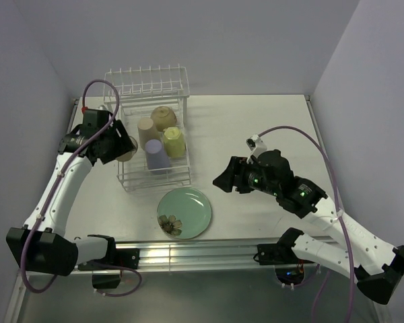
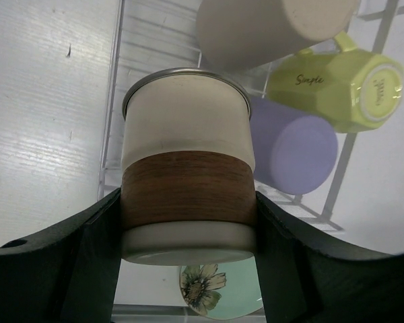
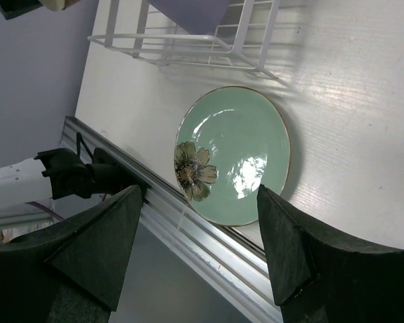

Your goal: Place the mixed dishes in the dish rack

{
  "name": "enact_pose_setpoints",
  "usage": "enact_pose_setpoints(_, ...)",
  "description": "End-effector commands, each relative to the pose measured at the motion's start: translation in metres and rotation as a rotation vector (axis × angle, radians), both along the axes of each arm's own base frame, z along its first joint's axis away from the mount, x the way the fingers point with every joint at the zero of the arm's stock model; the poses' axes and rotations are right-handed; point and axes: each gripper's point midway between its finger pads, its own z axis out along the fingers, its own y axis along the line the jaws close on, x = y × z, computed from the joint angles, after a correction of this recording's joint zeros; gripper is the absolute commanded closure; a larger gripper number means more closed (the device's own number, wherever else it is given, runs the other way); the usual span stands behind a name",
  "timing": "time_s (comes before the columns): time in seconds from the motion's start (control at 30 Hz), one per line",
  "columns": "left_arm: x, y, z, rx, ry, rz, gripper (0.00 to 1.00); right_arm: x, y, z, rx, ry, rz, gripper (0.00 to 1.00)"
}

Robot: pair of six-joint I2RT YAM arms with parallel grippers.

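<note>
My left gripper is shut on the small metal cup, which has a metal rim, a cream body and a wood-look band. I hold it at the left side of the white wire dish rack. In the rack lie the tan cup, the lavender cup, the yellow-green mug and the cream bowl. The mint-green flower plate lies flat on the table in front of the rack. My right gripper is open and empty, up and to the right of the plate.
The metal rail of the table's front edge runs just below the plate. The side walls stand close on the left and right. In the left wrist view the tan cup, mug and lavender cup lie just beyond the held cup.
</note>
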Motion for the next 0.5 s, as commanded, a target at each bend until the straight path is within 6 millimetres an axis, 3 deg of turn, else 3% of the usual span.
enact_pose_setpoints(0.0,0.007,-0.003,-0.014,0.003,0.009,-0.039,1.0,0.002,-0.002,0.009,0.023,-0.043,-0.006,0.23)
enact_pose_setpoints(0.17,0.01,-0.004,-0.036,0.013,0.07,-0.044,1.0,0.002,-0.001,0.005,0.016,-0.037,-0.001,0.23)
enact_pose_setpoints(0.47,0.015,-0.005,-0.058,0.024,0.137,-0.046,0.99,0.004,-0.001,-0.002,0.003,-0.027,-0.002,0.24)
